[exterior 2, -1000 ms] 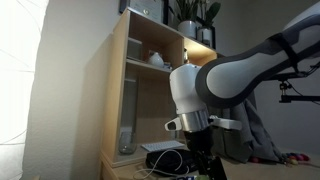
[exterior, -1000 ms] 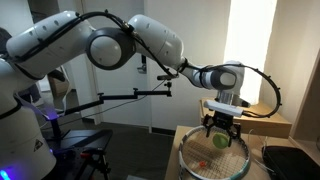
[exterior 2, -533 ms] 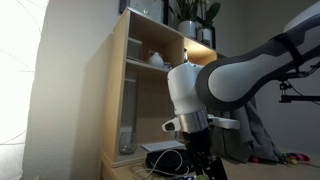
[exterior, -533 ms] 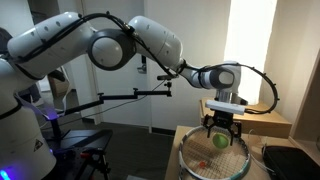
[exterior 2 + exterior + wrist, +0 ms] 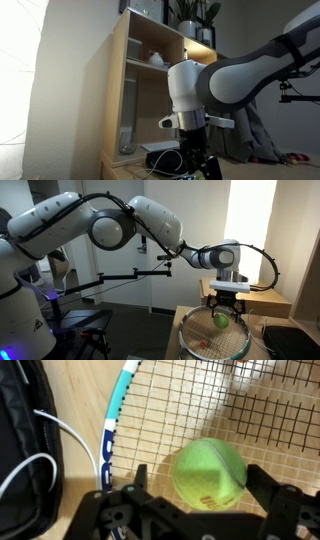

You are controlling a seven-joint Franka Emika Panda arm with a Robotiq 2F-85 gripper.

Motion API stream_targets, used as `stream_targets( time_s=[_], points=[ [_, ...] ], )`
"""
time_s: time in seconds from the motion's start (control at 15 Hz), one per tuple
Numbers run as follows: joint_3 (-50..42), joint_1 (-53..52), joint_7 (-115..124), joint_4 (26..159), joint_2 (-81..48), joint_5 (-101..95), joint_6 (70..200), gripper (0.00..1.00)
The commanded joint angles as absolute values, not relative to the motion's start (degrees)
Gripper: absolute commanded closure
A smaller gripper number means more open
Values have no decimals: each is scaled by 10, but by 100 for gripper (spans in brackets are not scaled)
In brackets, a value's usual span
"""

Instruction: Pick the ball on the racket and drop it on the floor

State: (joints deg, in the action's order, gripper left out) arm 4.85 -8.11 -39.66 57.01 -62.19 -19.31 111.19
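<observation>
**Approach stage, nothing held**

Seen from the wrist and read left to right, a black fabric bag [image 5: 18,470] filled the space well to the pincer's left. A thin white cable [image 5: 60,422] looped off it onto the pale wooden tabletop [image 5: 85,400]. Next came the tennis racket with its blue, white and dark frame and pale string grid [image 5: 109,430], its rim passing just beside the left finger [image 5: 140,478]. The black two-fingered pincer [image 5: 200,480] stood fully released, jaws wide apart and gripping nothing. Between the fingers, a little nearer the right one, lay the small yellow-green fuzzy tennis ball [image 5: 208,472], resting on the strings.

In an exterior view the pincer [image 5: 222,308] pointed straight down and hung just above the ball [image 5: 220,321], over the racket head [image 5: 190,338]. Whether the fingertips touched the ball could not be told.

The step in hand looked like the approach for the pick: the ball was bracketed but not grasped. The next move probably called for:

- a slight sideways correction to centre the ball between the fingers;
- a short drop until the pads sat level with the ball's middle;
- a gentle squeeze.

A finger arriving first on one side might roll the round ball across the springy strings. After that, the ball would need lifting, carrying past the table edge and releasing over the floor, which showed plainly beside the table.
</observation>
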Motion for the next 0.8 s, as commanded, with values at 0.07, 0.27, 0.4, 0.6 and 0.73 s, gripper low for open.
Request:
stream_targets(
  time_s=[0.07,0.27,0.4,0.6,0.73],
  points=[
    [42,-85,-402,566,-624,-187,1110,0],
    [42,-85,-402,566,-624,-187,1111,0],
    [46,-81,-402,567,-624,-179,1107,0],
    [53,-76,-406,568,-623,-164,1108,0],
    [54,-73,-403,568,-623,-152,1107,0]
  ],
)
